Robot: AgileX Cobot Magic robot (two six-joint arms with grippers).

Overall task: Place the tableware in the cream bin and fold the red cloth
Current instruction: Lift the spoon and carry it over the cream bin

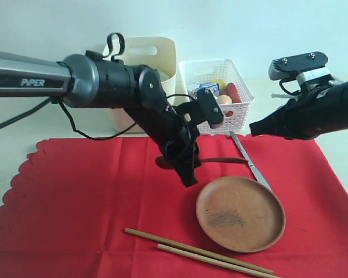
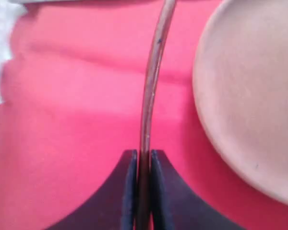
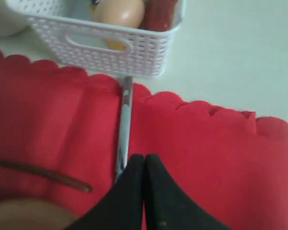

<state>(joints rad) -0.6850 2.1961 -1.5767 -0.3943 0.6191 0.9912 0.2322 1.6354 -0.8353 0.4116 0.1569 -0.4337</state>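
Right, your left gripper sat clamped on the thin handle of the spoon, both pads pressed flat against it with no gap showing. The spoon lay low over the red cloth, just beside the rim of the plate, its handle curving away from the jaws. A pinch on so narrow a handle looked likely to let the spoon swing, so the sound move was a slow, straight lift, with an eye on the pads for slipping. You also needed to be sure no fold of cloth was caught in the pinch; the wrist view showed none there. From there the carry ran back to the cream bin beyond the far edge of the cloth, not the white basket of food beside it. A low release inside the bin was the safe choice. Your right gripper hung pressed shut over the knife, holding nothing; whether it touched the blade I could not tell. The chopsticks lay untouched near the front.
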